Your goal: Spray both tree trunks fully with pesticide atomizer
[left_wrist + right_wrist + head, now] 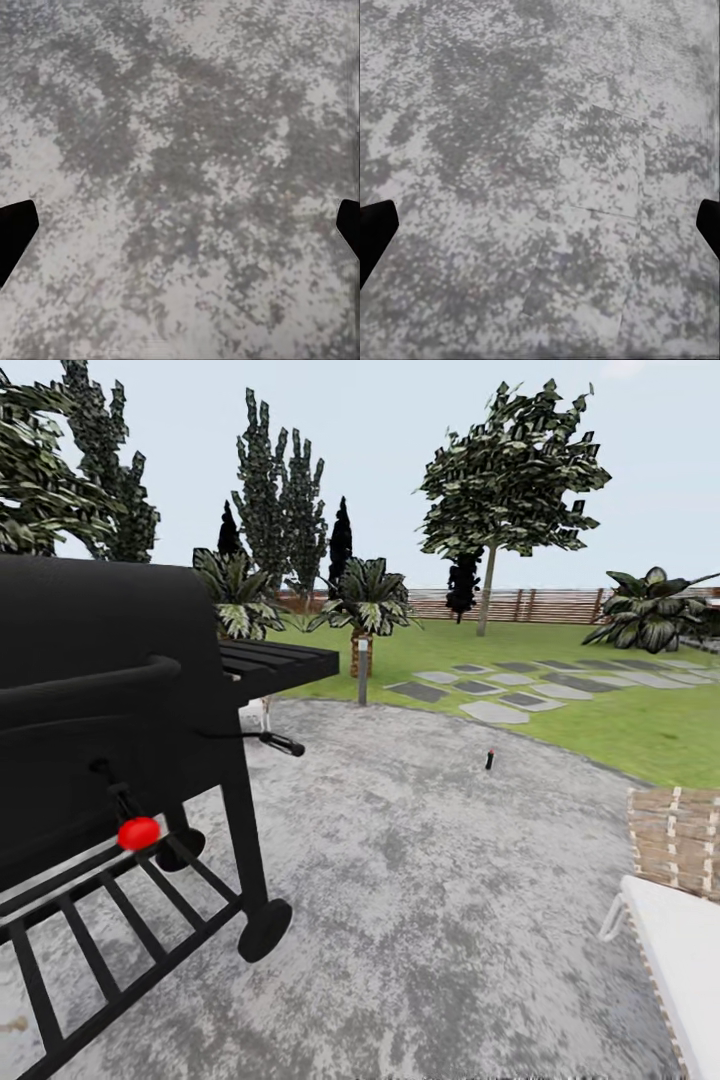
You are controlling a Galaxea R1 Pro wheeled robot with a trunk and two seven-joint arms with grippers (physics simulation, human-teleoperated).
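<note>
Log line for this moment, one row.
phase: approach | atomizer: upright on paving, untouched | left tool: open, empty | right tool: open, empty | grill: close left

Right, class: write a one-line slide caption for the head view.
Pesticide atomizer standing on grey paving between a black barbecue grill and the lawn.

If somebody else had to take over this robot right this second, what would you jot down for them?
Left gripper: open, empty, over speckled grey paving.
Right gripper: open, empty, over the same paving.
Spray bottle: standing on the paved patch ahead, right of the black grill.
One pale-trunked tree stands on the lawn by the fence.
Done: nothing yet.
Left: reach the bottle, pick it up, spray both trunks.
</note>
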